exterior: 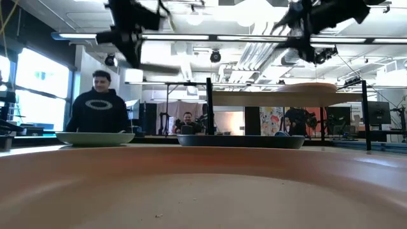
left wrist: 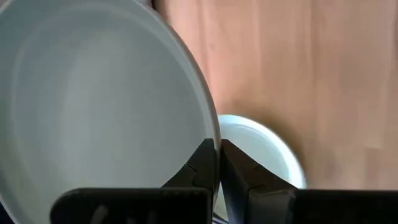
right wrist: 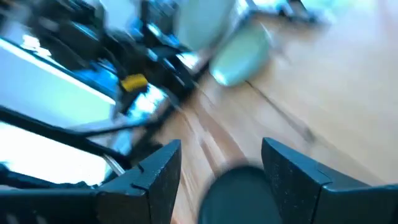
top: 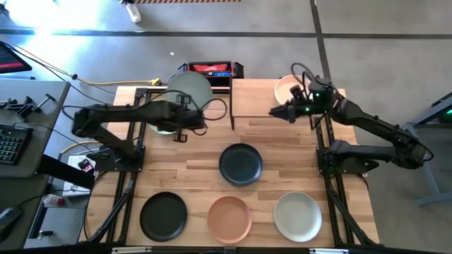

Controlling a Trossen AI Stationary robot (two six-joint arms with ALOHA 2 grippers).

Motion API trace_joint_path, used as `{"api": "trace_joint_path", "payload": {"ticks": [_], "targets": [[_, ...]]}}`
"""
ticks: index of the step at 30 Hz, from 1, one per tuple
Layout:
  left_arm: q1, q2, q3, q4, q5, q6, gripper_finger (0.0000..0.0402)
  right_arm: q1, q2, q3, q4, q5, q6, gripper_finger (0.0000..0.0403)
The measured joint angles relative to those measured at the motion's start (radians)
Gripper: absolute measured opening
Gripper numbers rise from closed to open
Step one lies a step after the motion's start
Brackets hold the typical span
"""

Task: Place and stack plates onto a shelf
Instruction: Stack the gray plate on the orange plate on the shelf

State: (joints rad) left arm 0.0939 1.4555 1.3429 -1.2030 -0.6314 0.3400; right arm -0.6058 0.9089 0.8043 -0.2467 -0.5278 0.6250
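Observation:
My left gripper [top: 189,114] is shut on a grey-green plate [top: 189,90], carried above the table's far left part beside the shelf [top: 261,106]. A pale green plate [top: 164,128] lies flat on the table beneath that gripper, and it also shows in the left wrist view [left wrist: 267,149]. My right gripper [top: 279,111] hangs open over the shelf, holding nothing. A cream plate [top: 288,87] lies on the shelf's right part. On the table lie the dark teal plate [top: 240,164], black plate [top: 164,215], peach plate [top: 229,217] and off-white plate [top: 297,216]. My left gripper [left wrist: 219,158] pinches the grey-green plate by its rim [left wrist: 213,130], on the side nearest the table's near edge. One finger is on the inner face and one on the underside. The plate is lifted clear of the table and reaches away from the fingers toward the far edge.
A red-and-black box [top: 210,69] sits behind the table's far edge. The shelf's black posts [exterior: 209,108] stand between the two arms. There is bare wood between the shelf and the dark teal plate. People [exterior: 98,105] are in the room beyond the table.

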Motion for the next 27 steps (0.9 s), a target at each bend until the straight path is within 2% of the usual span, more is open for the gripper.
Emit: {"api": "trace_joint_path", "payload": {"ticks": [4, 8, 12, 17, 22, 27], "targets": [[-0.051, -0.069, 0.0, 0.021, -0.085, 0.102, 0.0001, 0.007, 0.0, 0.0, 0.242, 0.002, -0.042, 0.0204], [-0.1, -0.088, 0.0, 0.088, -0.182, 0.291, 0.0001, 0.007, 0.0, 0.0, 0.442, 0.021, -0.095, 0.0204], [-0.126, -0.074, 0.001, 0.219, -0.306, 0.496, 0.0001, 0.007, 0.001, 0.029, 0.503, 0.064, -0.184, 0.0204], [-0.134, -0.041, 0.0, 0.384, -0.353, 0.732, 0.0001, 0.008, 0.02, 0.164, 0.383, 0.087, -0.333, 0.0204], [-0.123, -0.006, 0.0, 0.519, -0.347, 0.883, 0.0001, 0.027, 0.081, 0.38, 0.084, 0.242, -0.479, 0.0204], [-0.116, 0.041, 0.001, 0.576, -0.347, 0.987, 0.0001, 0.064, 0.181, 0.586, -0.235, 0.448, -0.512, 0.0204]]}}
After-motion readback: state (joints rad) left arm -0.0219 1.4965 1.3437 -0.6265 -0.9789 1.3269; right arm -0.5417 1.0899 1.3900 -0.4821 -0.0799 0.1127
